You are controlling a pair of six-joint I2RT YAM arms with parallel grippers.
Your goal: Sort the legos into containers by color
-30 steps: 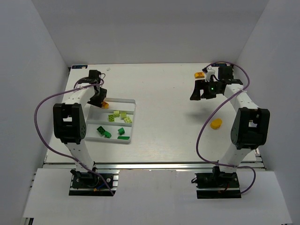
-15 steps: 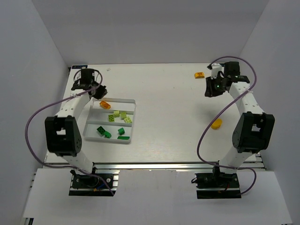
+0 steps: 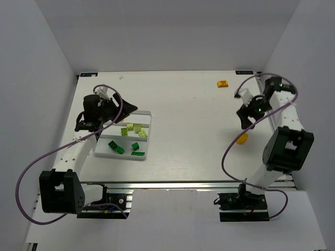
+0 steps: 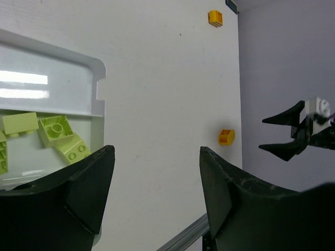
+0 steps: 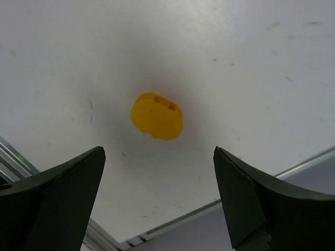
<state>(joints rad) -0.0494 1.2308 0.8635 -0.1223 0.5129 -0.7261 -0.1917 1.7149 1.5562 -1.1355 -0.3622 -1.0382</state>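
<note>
Both end effectors gape wide, nothing held. R end effector (image 5: 158, 154) hovers over rounded yellow-orange lego (image 5: 157, 116) on worktop (image 5: 251, 63), no contact. L end effector (image 4: 155, 157) above tray (image 4: 99, 78) edge; lime legos (image 4: 57, 130) inside.

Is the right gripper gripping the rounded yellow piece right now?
No, the right gripper is wide open, and the rounded yellow piece lies on the table below it, untouched.
</note>
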